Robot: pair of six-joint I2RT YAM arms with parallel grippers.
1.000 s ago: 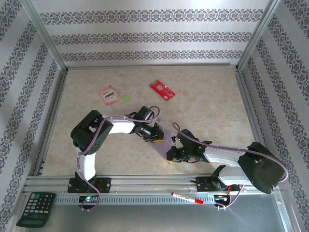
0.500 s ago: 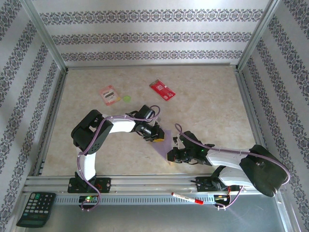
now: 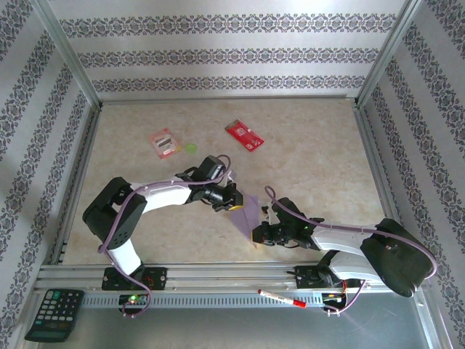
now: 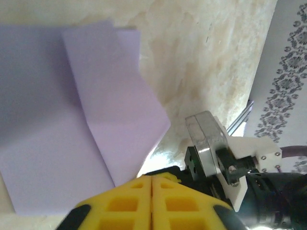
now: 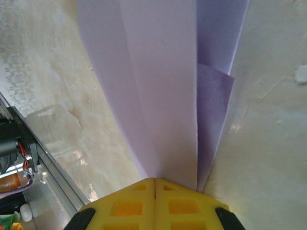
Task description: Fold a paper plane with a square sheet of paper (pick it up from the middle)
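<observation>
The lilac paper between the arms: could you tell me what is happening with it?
Both arms are working the lilac paper, already creased lengthwise, on the table. The right gripper is shut on its near end. The left gripper is shut and raised above the paper.

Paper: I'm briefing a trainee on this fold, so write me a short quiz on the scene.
1. True or false: the right gripper stands open.
2. Which lies further right in the top view? A, the red card; B, the pink packet.
3. Fill in: at the bottom left of the top view lies a dark ___.
Key: 1, false: it is shut on the paper. 2, A. 3, calculator.
</observation>
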